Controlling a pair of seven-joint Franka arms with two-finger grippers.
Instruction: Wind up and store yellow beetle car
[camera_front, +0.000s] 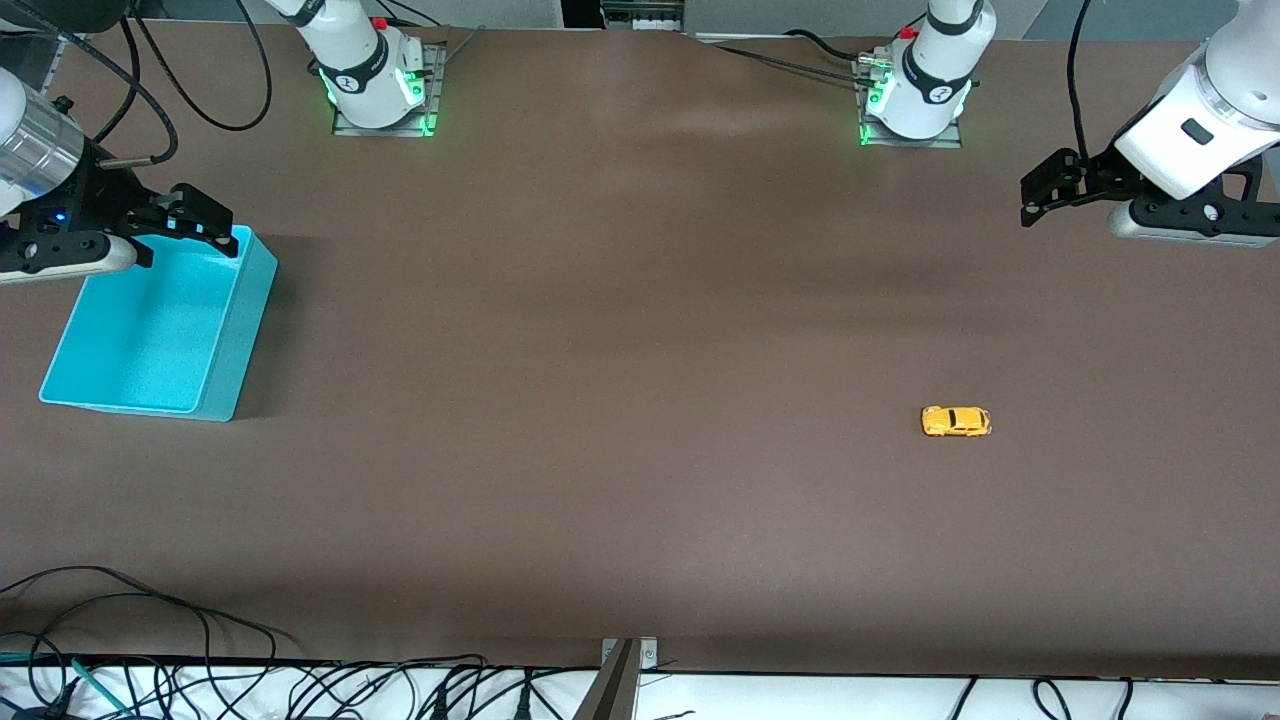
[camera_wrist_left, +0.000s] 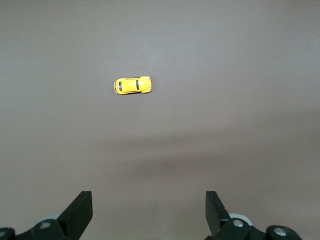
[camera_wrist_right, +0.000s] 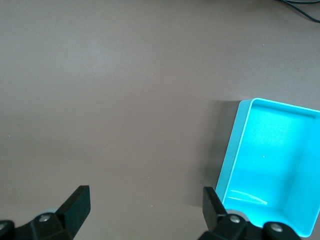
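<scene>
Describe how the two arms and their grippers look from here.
Both arms are white with black joint bands, on bases lit green, with black cables trailing. The left gripper and the right gripper are black, each with two wedge-shaped fingers. A blue light shows near the right gripper's wrist.

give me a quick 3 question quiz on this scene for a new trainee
1. True or false: the yellow beetle car already lies in the turquoise bin.
2. Which gripper hangs over the bin's rim? A) left gripper B) right gripper C) neither
3. Fill in: both grippers have their fingers ____.

Key
1. False. The car stands on the bare table toward the left arm's end; the bin holds nothing.
2. C. The right gripper is over bare table beside the bin; the left gripper is over bare table toward the car's end.
3. open
</scene>
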